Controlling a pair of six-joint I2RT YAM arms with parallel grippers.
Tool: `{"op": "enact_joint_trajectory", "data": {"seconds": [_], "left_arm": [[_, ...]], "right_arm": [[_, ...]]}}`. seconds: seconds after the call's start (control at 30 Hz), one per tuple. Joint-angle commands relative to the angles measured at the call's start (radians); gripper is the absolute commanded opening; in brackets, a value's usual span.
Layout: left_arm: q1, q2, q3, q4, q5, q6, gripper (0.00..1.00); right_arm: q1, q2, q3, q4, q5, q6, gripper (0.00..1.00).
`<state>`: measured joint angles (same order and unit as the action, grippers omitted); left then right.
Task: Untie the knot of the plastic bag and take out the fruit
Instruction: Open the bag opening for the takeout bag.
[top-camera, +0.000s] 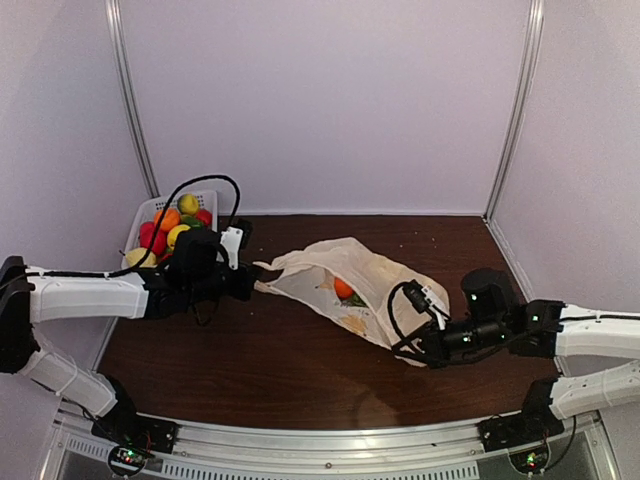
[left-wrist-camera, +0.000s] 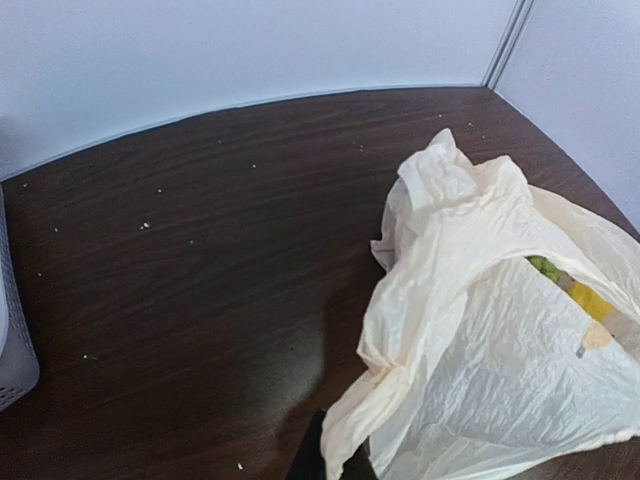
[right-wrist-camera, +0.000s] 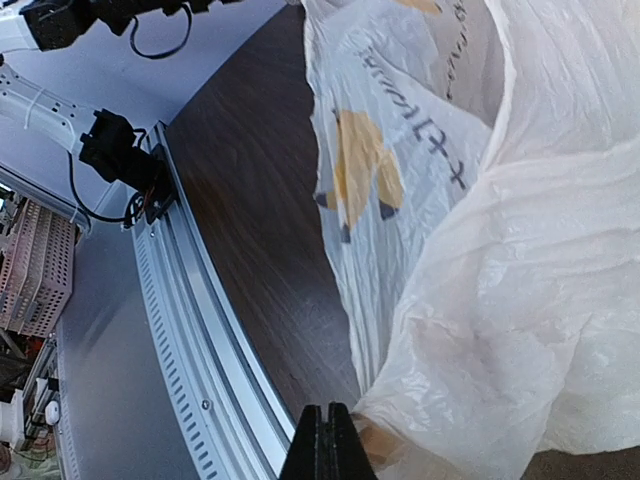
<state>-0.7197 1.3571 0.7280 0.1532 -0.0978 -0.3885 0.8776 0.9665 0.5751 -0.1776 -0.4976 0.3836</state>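
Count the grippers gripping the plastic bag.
1. The left gripper pinches the end of the plastic bag nearest the basket; the right gripper is shut beside its near right corner, holding nothing.

1. Top view: soft, even, diffuse light. The walls (top-camera: 330, 100) read pale lilac with no hot spots. Fine detail is slightly soft.
2. Same view: the dark table (top-camera: 250, 350) carries a faint pale sheen at 6 o'clock. Shadows are hard to read on the dark wood.
3. Left wrist: the bag (left-wrist-camera: 480, 330) is bright, its folds near washed out at 2 o'clock, with a narrow dark shadow along its left edge. The table shows a dull reflection at 6 o'clock. Specks on the wood are sharp.
4. Right wrist: the bag is translucent, with print showing through it. The rail (right-wrist-camera: 215, 370) bows at 8 o'clock, which is wide-angle distortion. The background at 10 o'clock is soft.
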Motion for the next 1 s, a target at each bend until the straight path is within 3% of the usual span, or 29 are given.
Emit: {"op": "enact_joint_trajectory", "data": {"seconds": [0.0, 0.23, 0.4, 0.5, 0.6, 0.73, 0.97], "left_arm": [[0.026, 0.038, 0.029, 0.014, -0.015, -0.032, 0.0], [0.048, 0.043, -0.004, 0.036, -0.015, -0.061, 0.0], [0.048, 0.011, -0.062, 0.115, 0.076, 0.001, 0.0], [0.048, -0.027, -0.107, 0.184, 0.153, 0.044, 0.0], [0.048, -0.055, -0.123, 0.187, 0.173, 0.069, 0.0], [0.048, -0.07, -0.128, 0.182, 0.181, 0.083, 0.0], [0.048, -0.076, -0.13, 0.177, 0.185, 0.086, 0.0]], "right_arm": [[0.035, -0.039, -0.142, 0.155, 0.013, 0.138, 0.0], [0.069, -0.015, -0.202, 0.152, 0.04, 0.162, 0.0], [0.069, -0.079, -0.099, 0.014, 0.072, 0.104, 0.33], [0.069, -0.125, -0.017, -0.099, 0.109, 0.059, 0.6], [0.069, -0.148, 0.088, -0.214, 0.178, 0.005, 0.77], [0.067, -0.133, 0.21, -0.323, 0.28, -0.06, 0.9], [0.068, 0.03, 0.385, -0.367, 0.504, -0.117, 0.94]]}}
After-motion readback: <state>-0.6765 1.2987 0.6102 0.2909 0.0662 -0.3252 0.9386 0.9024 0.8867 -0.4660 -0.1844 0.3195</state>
